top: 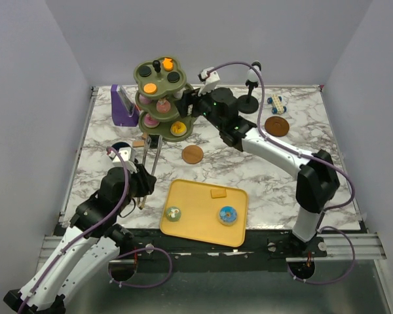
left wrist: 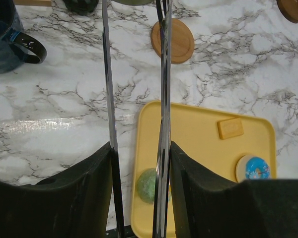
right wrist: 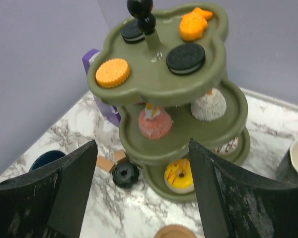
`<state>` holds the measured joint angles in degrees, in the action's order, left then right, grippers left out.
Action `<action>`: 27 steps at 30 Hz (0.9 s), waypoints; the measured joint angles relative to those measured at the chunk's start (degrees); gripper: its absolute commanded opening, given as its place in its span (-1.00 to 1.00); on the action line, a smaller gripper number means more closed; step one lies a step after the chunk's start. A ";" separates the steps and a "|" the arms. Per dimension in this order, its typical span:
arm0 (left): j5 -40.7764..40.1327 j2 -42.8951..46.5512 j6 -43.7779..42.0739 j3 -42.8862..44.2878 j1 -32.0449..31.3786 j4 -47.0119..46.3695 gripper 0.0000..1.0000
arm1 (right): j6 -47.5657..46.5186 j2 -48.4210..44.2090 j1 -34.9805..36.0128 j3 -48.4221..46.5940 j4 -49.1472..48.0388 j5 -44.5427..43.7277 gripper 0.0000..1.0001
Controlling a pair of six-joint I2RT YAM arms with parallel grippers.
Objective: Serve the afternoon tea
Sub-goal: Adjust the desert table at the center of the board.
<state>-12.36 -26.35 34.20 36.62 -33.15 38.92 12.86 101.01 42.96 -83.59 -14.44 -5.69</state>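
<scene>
Filling the olive-green three-tier stand (right wrist: 154, 84) seems half done: the right gripper (right wrist: 141, 148) faces it with fingers spread and empty, the left gripper (left wrist: 139, 161) pinches long metal tongs (left wrist: 108, 89) over the marble desk (left wrist: 64, 114), and these must next close on the green cupcake (left wrist: 148, 184) on the yellow tray (left wrist: 198, 144).

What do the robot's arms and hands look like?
The left arm and right arm are made of smooth white tubes joined by chunky black joints. A thin purple cable loops along each one. The left hand and right hand each have two wide black fingers with a rough, scuffed surface.
</scene>
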 measured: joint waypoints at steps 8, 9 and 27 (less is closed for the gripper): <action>0.46 -0.81 0.63 -0.55 0.00 -1.70 0.04 | -6.67 11.98 -0.20 -11.15 -6.62 2.29 0.64; 0.46 -0.81 0.81 -0.70 0.00 -1.88 0.04 | -7.08 13.14 -0.28 -11.76 -8.24 2.67 0.65; -0.48 -0.09 1.86 -2.56 0.00 -1.99 0.04 | -6.45 30.86 -5.53 -36.89 -19.71 14.01 0.63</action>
<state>-12.84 -26.44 36.05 34.06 -33.15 36.93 6.42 131.87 37.43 -120.49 -34.15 8.32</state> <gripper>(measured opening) 0.523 0.820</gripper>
